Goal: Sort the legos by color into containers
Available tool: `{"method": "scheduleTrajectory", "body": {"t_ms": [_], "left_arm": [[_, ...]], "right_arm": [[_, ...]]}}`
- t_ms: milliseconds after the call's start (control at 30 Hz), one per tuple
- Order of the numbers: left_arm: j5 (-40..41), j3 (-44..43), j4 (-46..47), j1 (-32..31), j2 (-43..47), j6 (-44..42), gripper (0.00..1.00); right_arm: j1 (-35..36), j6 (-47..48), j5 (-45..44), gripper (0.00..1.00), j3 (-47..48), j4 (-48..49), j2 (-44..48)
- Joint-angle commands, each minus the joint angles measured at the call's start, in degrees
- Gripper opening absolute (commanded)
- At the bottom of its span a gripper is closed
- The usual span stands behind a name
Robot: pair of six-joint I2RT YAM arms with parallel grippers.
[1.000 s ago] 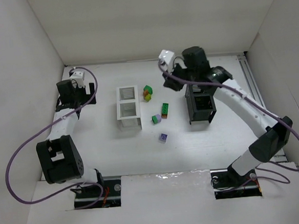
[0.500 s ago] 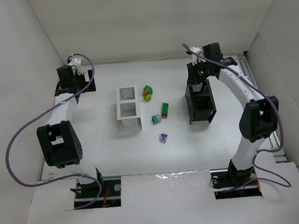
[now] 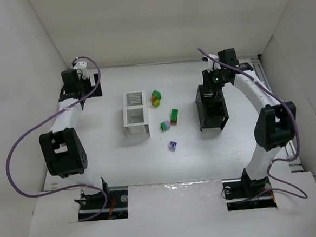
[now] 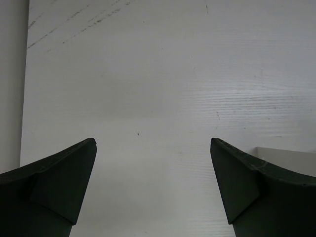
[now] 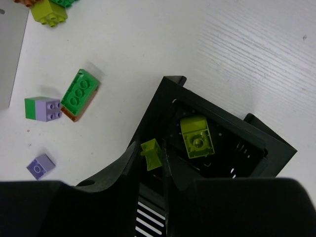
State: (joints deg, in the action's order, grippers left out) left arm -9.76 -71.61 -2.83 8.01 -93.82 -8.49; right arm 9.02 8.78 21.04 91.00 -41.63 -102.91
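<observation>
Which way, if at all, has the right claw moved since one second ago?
Yes. The right claw moved rightward, from left of the black box's far end to above it, gripping a yellow-green lego.

A white bench [image 3: 111, 154] with a faint wood grain fills the middle. White walls close it in: the back wall [image 3: 157, 26] at 12 o'clock, the left wall [image 3: 11, 107] at 9, the right wall [image 3: 306, 59] at 3. A pale slotted strip [image 3: 258, 64] runs along the bench's 3 o'clock edge. A glossy white ledge [image 3: 175, 209] lies at 6 o'clock. The left wrist view shows thin dark scuffs [image 4: 64, 29] towards 11 o'clock.
</observation>
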Motion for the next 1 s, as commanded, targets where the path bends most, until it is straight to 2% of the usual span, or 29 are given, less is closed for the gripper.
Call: {"method": "scheduleTrajectory", "body": {"t_ms": [0, 200, 467, 967], "left_arm": [[0.4, 0.8, 1.6, -0.4, 0.9, 0.1, 0.99], [-0.1, 0.2, 2.2, -0.4, 0.9, -0.4, 0.99], [-0.1, 0.2, 2.2, -0.4, 0.9, -0.4, 0.99], [-0.1, 0.8, 2.2, -0.9, 0.4, -0.4, 0.99]], "right_arm": [[-0.4, -1.0, -1.2, 0.00, -0.6, 1.1, 3.0], [-1.0, -1.0, -1.2, 0.00, -1.1, 1.1, 3.0], [-2.6, -1.0, 3.5, 0.00, -1.6, 0.5, 3.5], [-2.5, 0.1, 0.8, 0.00, -2.7, 1.0, 5.2]]}}
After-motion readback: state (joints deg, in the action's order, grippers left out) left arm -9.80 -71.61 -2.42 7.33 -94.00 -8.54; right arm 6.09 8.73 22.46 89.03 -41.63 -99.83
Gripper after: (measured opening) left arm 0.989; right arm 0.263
